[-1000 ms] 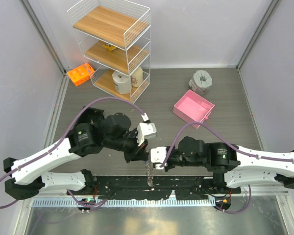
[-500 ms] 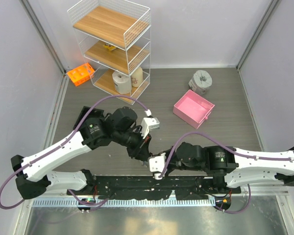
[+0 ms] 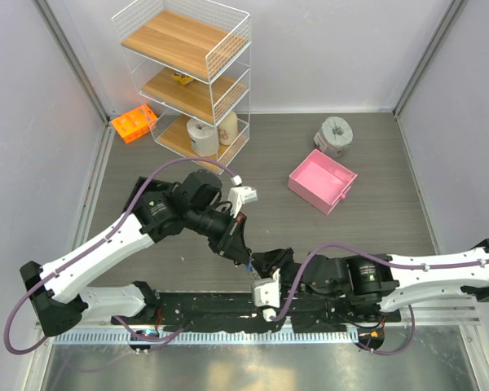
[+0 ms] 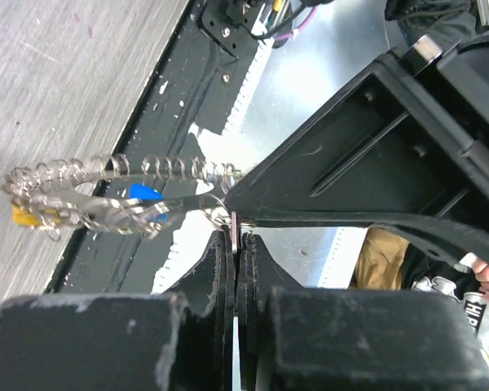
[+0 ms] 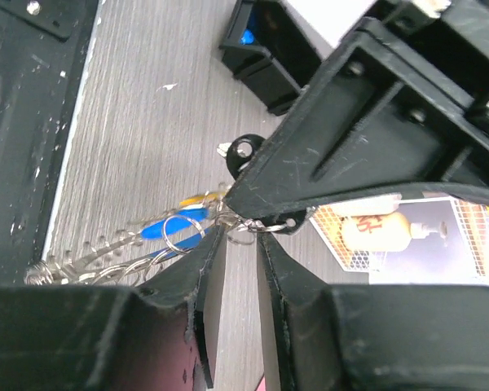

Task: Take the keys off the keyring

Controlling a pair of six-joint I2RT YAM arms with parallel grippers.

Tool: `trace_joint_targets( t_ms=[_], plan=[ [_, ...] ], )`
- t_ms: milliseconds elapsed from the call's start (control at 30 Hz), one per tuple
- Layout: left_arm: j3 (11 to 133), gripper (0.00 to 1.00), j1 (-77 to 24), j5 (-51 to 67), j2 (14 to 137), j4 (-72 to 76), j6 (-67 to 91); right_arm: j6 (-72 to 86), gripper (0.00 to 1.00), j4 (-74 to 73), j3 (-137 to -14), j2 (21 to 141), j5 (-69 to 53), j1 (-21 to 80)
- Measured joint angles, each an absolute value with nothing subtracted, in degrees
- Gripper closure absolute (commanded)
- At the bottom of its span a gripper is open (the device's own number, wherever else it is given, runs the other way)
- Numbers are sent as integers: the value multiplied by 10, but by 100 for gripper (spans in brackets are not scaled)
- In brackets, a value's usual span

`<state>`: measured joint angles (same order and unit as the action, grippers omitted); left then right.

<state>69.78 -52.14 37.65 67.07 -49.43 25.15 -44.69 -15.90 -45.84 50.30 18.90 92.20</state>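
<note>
The keyring, a silvery coiled loop, hangs in the air between my two grippers above the table's near edge. The keys hang from it: blue and yellow heads in the left wrist view. The right wrist view shows blue, yellow and black heads. My left gripper is shut on a thin silvery key blade. My right gripper meets it tip to tip. Its jaws stand narrowly apart, holding nothing.
A pink box lies at the right, with a grey tape roll behind it. A white wire shelf and an orange rack stand at the back left. The black base rail runs under the grippers.
Both grippers turned but stayed nearly in place. The two now meet tip to tip with the keyring between them.
</note>
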Motion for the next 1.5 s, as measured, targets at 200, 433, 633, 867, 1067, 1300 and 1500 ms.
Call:
trace_joint_targets(
  t_ms=[200, 433, 633, 867, 1067, 1300, 1500],
  plan=[
    [691, 100, -515, 375, 642, -479, 234, -425, 70, -123, -433, 419, 193, 925],
    [691, 100, -514, 391, 631, -474, 192, -353, 69, -92, -413, 342, 196, 925],
    [692, 100, -514, 404, 628, -473, 161, -278, 69, -68, -406, 334, 191, 912],
    [694, 100, -514, 420, 607, -470, 142, -211, 70, -48, -389, 355, 133, 855],
    [695, 100, -514, 434, 594, -470, 128, -182, 70, -24, -380, 377, 76, 808],
    [700, 100, -514, 446, 589, -470, 115, -170, 70, 9, -380, 399, 17, 782],
    [704, 100, -514, 449, 588, -474, 112, -165, 70, 24, -380, 423, -20, 778]
  ],
)
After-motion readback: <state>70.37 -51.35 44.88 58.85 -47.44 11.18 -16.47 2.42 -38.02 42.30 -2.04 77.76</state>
